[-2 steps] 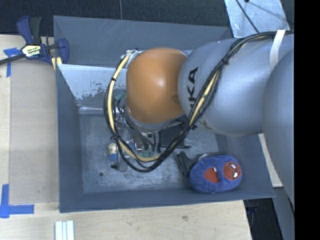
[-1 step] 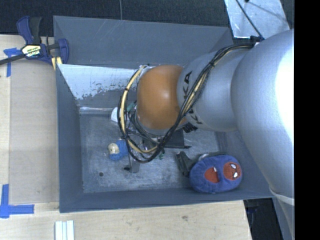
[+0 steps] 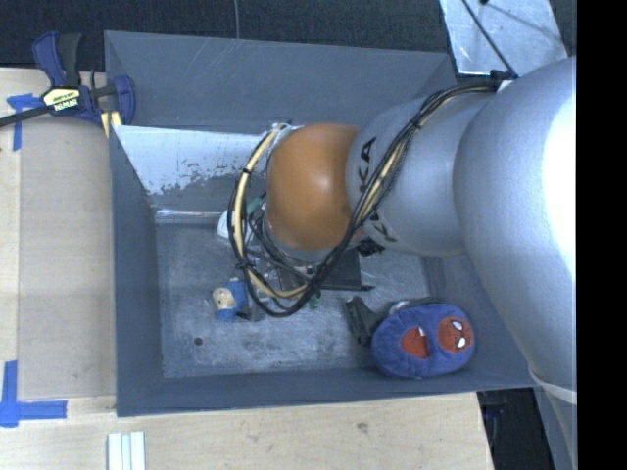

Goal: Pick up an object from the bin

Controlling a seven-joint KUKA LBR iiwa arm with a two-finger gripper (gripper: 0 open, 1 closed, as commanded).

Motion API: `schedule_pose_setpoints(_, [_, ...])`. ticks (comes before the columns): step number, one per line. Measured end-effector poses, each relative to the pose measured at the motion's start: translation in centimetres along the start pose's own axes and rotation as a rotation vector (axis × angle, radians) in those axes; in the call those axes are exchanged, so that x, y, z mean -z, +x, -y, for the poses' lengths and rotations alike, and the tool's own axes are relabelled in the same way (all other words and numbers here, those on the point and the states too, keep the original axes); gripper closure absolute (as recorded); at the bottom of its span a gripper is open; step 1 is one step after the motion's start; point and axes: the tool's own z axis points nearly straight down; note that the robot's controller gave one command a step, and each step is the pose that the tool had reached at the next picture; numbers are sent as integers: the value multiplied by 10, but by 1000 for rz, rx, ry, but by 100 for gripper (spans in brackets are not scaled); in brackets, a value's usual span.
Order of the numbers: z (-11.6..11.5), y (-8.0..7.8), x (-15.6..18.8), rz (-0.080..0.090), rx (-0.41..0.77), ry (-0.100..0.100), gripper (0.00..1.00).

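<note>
Gripper (image 3: 266,284) low over the bin floor (image 3: 284,346), open or closed can't tell; small blue-and-yellow piece (image 3: 227,300) lies just beside it, view-left.

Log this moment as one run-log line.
end effector: down at bin centre | nearest: small blue-and-yellow thing beside it | also: blue plush with red eyes, lower-right corner | grasp: cannot tell
</note>
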Motion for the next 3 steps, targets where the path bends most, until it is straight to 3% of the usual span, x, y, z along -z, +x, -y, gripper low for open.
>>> schedule_pose_setpoints(1, [0,1,-1,-3,0,0,0])
schedule_pose_setpoints(2, [0,0,0,0,-1,0,100])
schedule_pose_setpoints(3, [1,2,85,6,20,-1,100])
